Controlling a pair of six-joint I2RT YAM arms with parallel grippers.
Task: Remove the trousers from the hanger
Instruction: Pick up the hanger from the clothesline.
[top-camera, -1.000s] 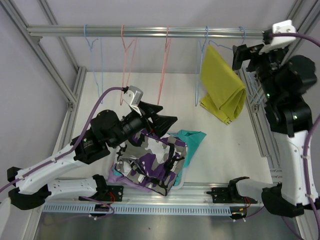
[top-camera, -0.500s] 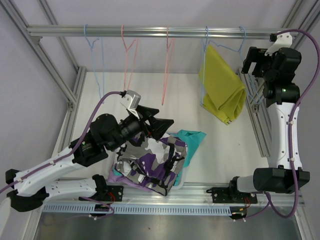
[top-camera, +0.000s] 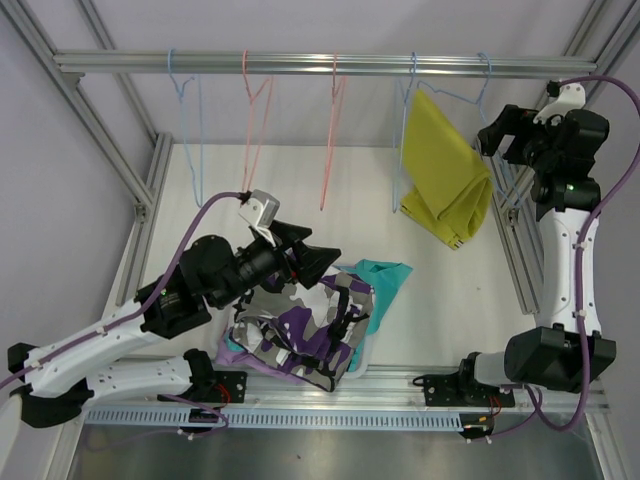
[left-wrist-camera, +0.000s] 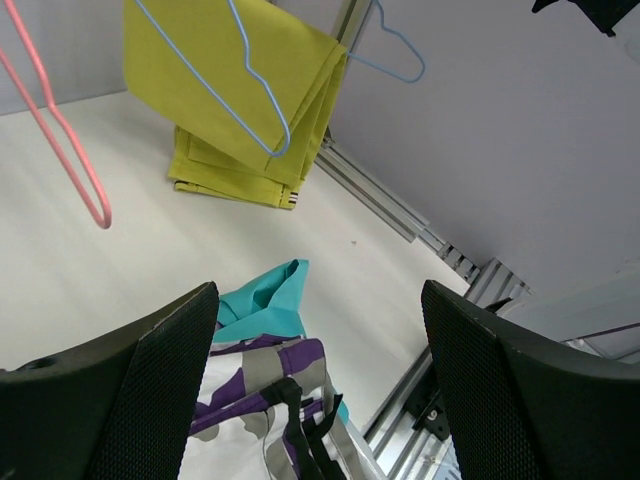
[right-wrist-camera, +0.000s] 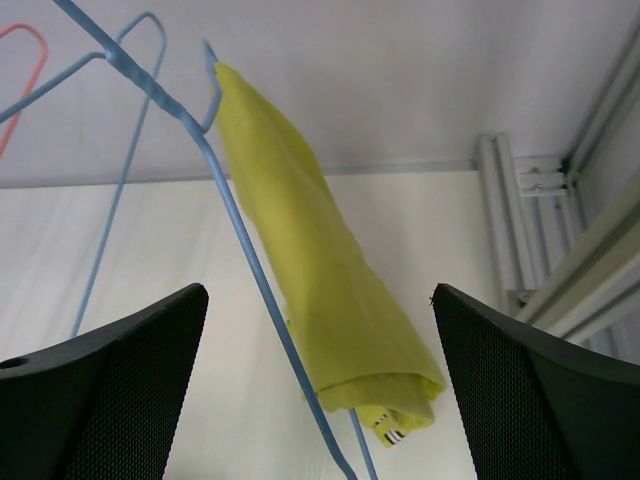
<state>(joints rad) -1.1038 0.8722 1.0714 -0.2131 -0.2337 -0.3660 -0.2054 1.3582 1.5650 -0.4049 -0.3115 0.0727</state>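
Note:
Mustard yellow trousers (top-camera: 442, 175) with striped cuffs hang folded over a blue hanger (top-camera: 412, 90) on the rail. My right gripper (top-camera: 497, 135) is open just to their right, level with the fold, touching nothing. In the right wrist view the trousers (right-wrist-camera: 325, 270) and hanger wire (right-wrist-camera: 255, 290) lie between the open fingers, further off. Camouflage trousers (top-camera: 300, 325), teal ones (top-camera: 385, 280) and lilac ones (top-camera: 235, 352) lie piled on the table. My left gripper (top-camera: 325, 250) hovers open above that pile, empty. The left wrist view shows the camouflage (left-wrist-camera: 255, 395) and teal (left-wrist-camera: 265, 300) cloth below.
Empty hangers hang on the top rail (top-camera: 300, 64): a blue one (top-camera: 190, 110) at the left, two pink ones (top-camera: 256, 110) (top-camera: 330, 130), and a blue one (top-camera: 487, 75) just left of the yellow trousers. Aluminium frame posts (top-camera: 515, 250) border the white table on both sides.
The right arm has swung upright and its gripper has dropped beside the yellow trousers. The left gripper has drawn back slightly over the pile. Both stay open.

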